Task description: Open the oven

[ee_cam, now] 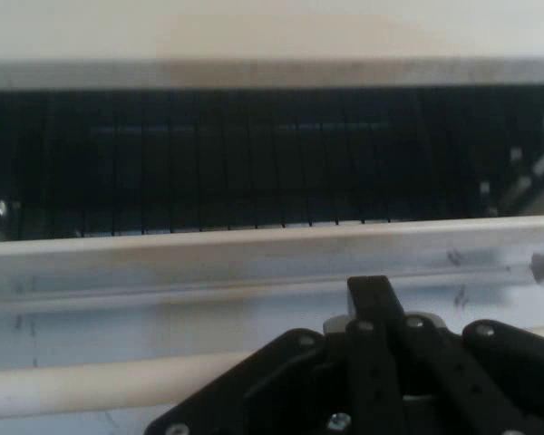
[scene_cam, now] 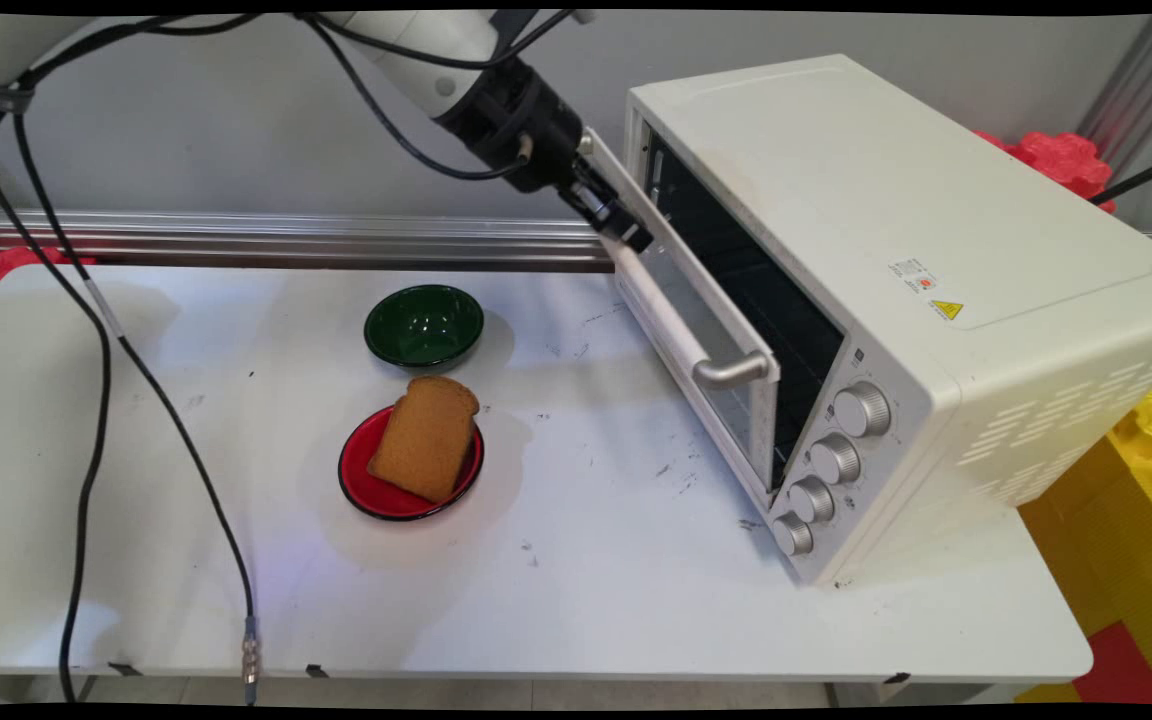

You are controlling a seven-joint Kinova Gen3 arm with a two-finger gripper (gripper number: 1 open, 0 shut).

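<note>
A robotics lab is showing here, dressed up with kitchen props. A white bench (scene_cam: 556, 600) is standing before a bare grey wall (scene_cam: 236, 120), with an aluminium rail (scene_cam: 286, 238) running along the frame's middle left. Black cables (scene_cam: 96, 400) are hanging at the left. Red and yellow foam blocks (scene_cam: 1126, 530) are sitting at the right edge beside a toaster oven (scene_cam: 916, 260).

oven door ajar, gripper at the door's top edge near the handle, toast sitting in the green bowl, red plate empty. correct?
One thing is wrong: the toast lies on the red plate, and the green bowl is the empty one, as the main view shows. The rest holds: the oven door is ajar and the gripper is at its top edge by the handle.
</note>
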